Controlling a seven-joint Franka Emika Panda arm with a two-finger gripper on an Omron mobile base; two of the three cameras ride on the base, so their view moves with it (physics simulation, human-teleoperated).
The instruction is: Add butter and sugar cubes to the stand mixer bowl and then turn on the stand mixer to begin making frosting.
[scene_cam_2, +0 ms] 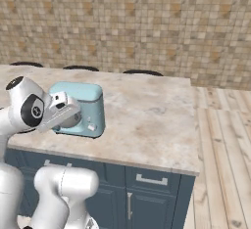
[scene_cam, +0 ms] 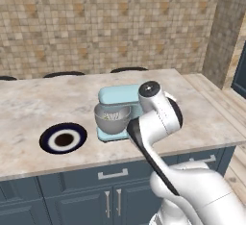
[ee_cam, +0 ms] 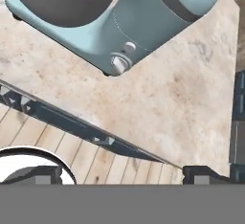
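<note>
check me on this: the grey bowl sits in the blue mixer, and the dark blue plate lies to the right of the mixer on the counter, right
Not quite. The plate lies to the left of the mixer, as the left base view shows. The rest holds: the grey bowl sits in the mixer, and both stand on the counter.

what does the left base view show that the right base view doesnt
Left base view alone: the dark blue plate with its white ring, and the stand mixer bowl under the mixer's head, whisk wires visible inside. Right base view alone: the mixer's control side with small knobs. Both: the light blue stand mixer, the stone counter, the tiled wall.
</note>
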